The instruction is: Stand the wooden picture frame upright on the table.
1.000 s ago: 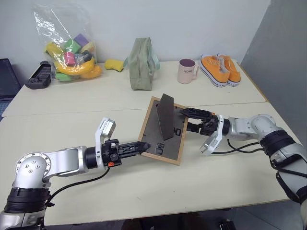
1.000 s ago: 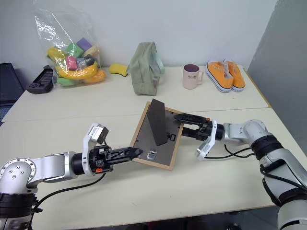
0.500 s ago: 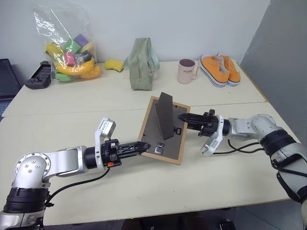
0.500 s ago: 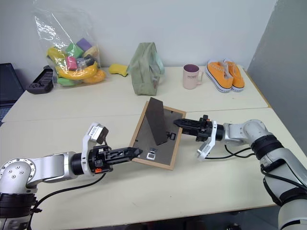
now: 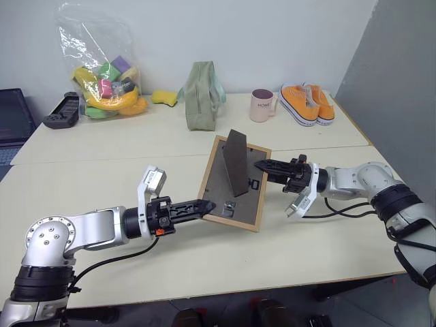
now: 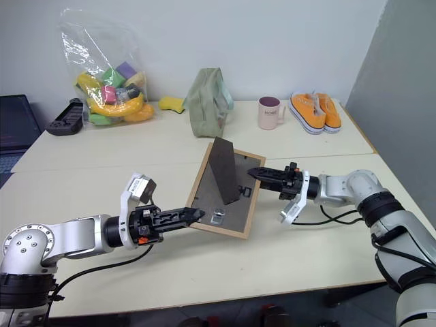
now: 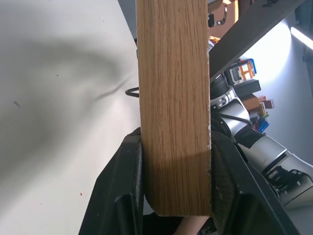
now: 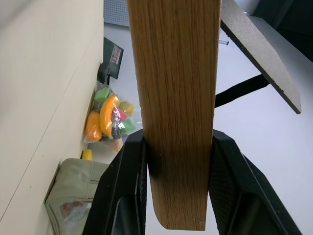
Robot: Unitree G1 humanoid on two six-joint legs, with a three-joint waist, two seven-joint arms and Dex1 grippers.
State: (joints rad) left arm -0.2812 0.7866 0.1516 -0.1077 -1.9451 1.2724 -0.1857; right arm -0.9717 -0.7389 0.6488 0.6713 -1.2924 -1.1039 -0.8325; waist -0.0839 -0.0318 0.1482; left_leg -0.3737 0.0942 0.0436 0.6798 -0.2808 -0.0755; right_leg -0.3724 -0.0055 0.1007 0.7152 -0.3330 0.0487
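Left eye view shows you the wooden picture frame (image 5: 234, 184) near the middle of the table (image 5: 204, 272), back side up and tilted, with its dark fold-out stand (image 5: 236, 163) already swung out and rising from the back. Treat it as light and rigid: the wood rim should bear a firm pinch, but any glazing in front could crack if it drops, and the hinged stand looks like the weak part, so keep your hold on the rim and off the stand. The left gripper (image 5: 203, 206) is clamped on the frame's near left edge, and the left wrist view shows both fingers (image 7: 120, 196) pressed against the wood. The right gripper (image 5: 262, 167) pinches the far right edge the same way, its fingers (image 8: 122, 196) narrowed onto the rim with wood filling the gap. With both edges held, you can tip it up as one stiff piece.
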